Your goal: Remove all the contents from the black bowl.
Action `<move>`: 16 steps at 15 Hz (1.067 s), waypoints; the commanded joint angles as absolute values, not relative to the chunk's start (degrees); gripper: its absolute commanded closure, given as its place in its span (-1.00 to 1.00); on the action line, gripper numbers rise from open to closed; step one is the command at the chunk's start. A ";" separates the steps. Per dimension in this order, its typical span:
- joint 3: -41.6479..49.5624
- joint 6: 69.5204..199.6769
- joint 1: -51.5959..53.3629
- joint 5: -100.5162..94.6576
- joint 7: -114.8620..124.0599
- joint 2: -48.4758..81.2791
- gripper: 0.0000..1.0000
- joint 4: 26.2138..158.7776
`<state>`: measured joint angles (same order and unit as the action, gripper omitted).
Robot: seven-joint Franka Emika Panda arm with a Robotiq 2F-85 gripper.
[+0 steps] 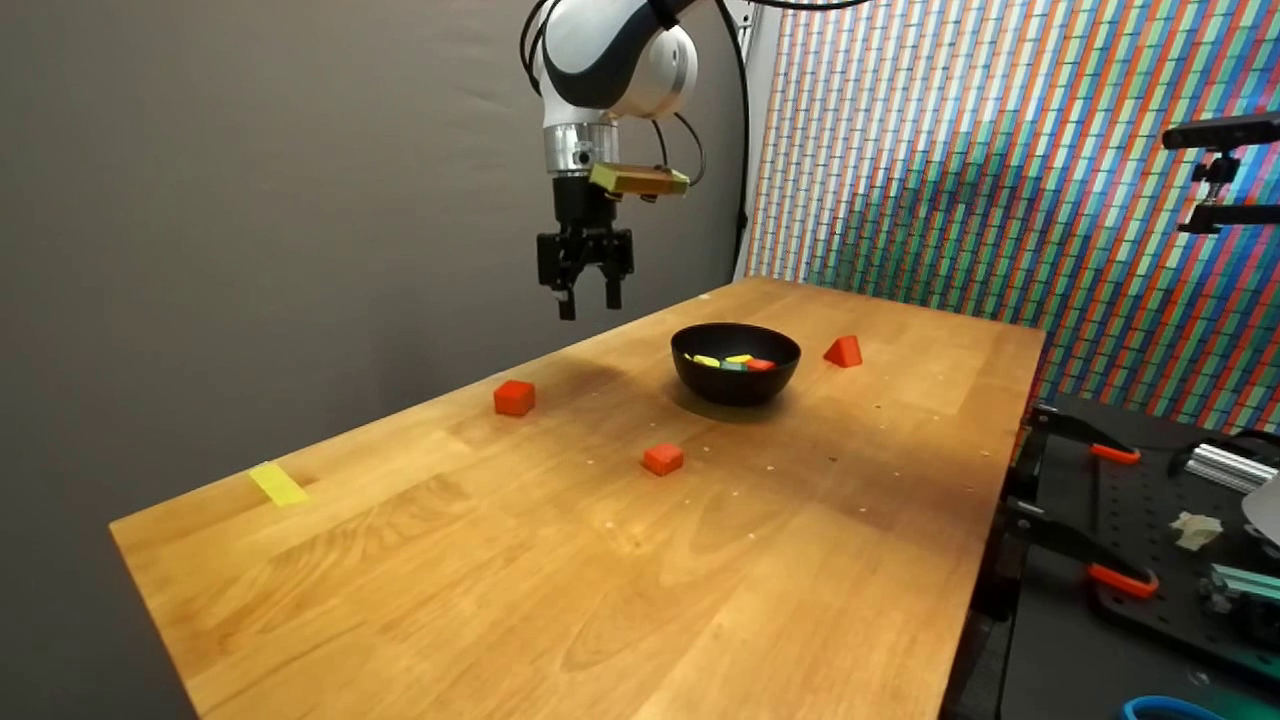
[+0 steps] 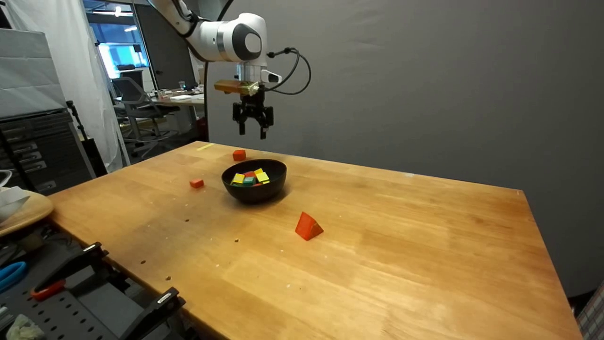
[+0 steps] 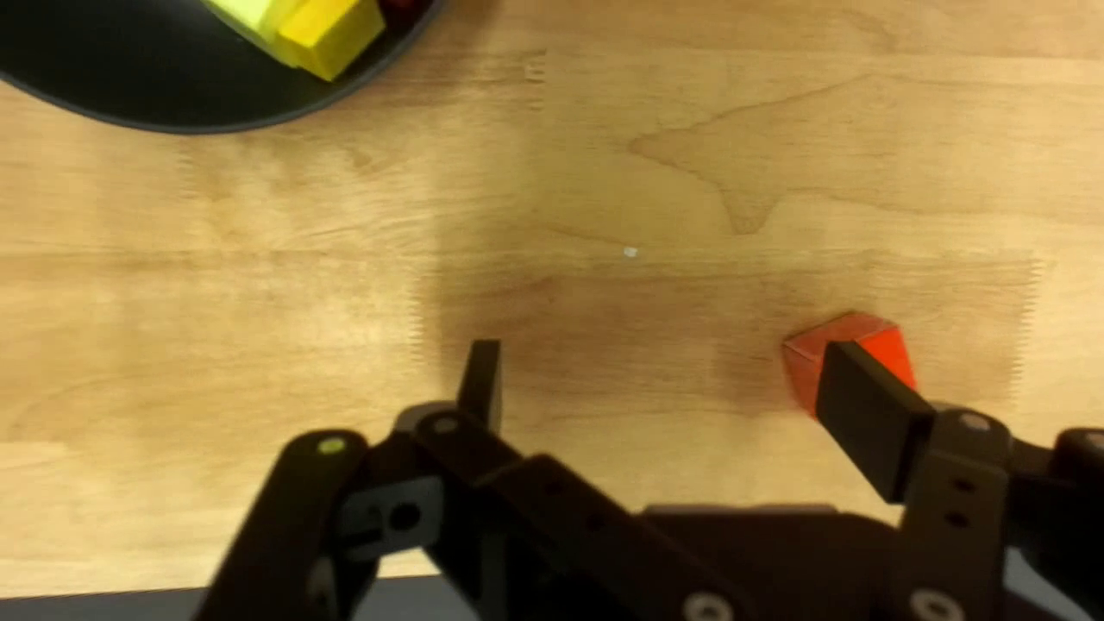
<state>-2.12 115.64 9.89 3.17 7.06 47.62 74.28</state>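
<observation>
The black bowl [image 1: 735, 388] stands upright on the table in both exterior views. Yellow [image 2: 238, 179], green [image 2: 249, 181] and red [image 2: 249, 174] blocks lie inside it. On the table outside are a red cube-like block [image 1: 514, 398], a smaller red block [image 1: 662, 459] and a red wedge [image 2: 309, 226]. My gripper [image 1: 590, 300] hangs high above the table's wall side, its fingers wide apart with nothing between them. In the wrist view the bowl's rim [image 3: 216, 128] curves across the upper left, mostly cut off. A red block [image 3: 888, 352] lies below, partly covered by the right finger [image 3: 871, 423].
A flat yellow tape strip [image 1: 279, 484] is stuck near the table's corner. The grey wall [image 1: 300, 200] runs close along one long edge. Clamps [image 2: 158, 311] grip the opposite edge, and a round wooden board [image 2: 28, 215] juts in there. Small crumbs dot the tabletop.
</observation>
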 commanded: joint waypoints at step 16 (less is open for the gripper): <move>-1.50 119.96 -0.55 -0.64 -12.60 34.03 -1.00 94.92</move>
<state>-0.90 120.84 0.32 -1.35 -14.25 33.12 96.33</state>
